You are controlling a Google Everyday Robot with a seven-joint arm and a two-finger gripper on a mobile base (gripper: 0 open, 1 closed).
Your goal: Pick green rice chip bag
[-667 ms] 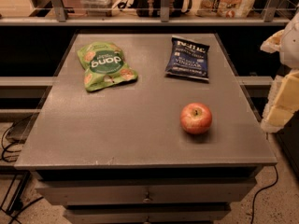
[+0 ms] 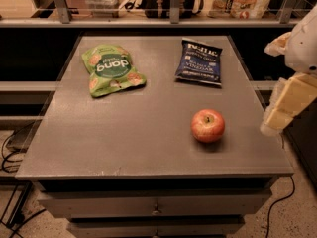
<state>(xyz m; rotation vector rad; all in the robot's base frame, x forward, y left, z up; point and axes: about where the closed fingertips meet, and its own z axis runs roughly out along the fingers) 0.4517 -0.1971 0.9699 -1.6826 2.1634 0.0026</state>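
Green rice chip bag (image 2: 113, 69) lies flat at the table's (image 2: 124, 148) far left, well apart from blue chip bag (image 2: 199, 62) and apple (image 2: 208, 125). Gripper (image 2: 280, 114) hangs off the right edge near the apple; its opening, cannot tell; nothing visibly held. Judged step: the reach. Pass above the apple, descend on the pouch's middle, pinch 1 crinkled fold.
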